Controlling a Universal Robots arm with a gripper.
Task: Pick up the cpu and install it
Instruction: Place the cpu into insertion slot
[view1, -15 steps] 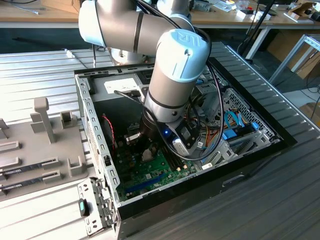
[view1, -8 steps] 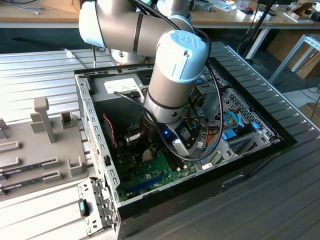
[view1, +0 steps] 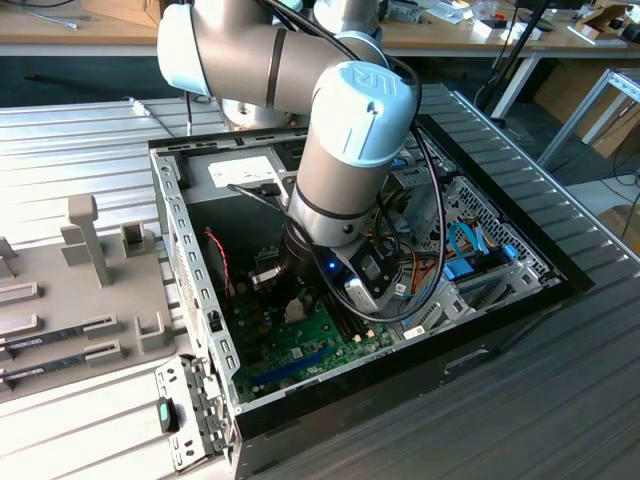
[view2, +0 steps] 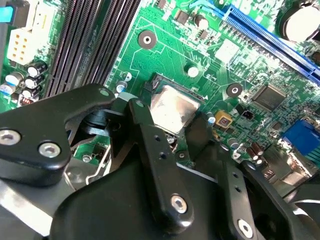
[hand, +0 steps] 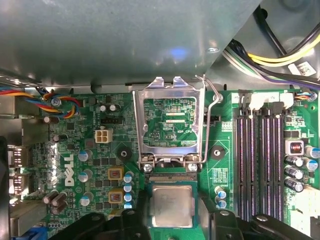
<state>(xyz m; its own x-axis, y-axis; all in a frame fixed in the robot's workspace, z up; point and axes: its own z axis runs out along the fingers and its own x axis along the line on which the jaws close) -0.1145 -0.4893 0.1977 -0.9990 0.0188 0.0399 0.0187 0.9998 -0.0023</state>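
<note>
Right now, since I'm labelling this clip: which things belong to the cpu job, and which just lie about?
Job: cpu; open socket frame; motherboard.
Lying about: memory slots; coloured cables; grey tray beside the case.

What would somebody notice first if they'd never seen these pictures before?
First, the big grey-and-blue robot arm plunging into the open computer case in the middle of the exterior view. Then, in the first wrist view, the shiny silver cpu stands out against the bright green motherboard, right beside the flipped-open metal socket frame.
</note>
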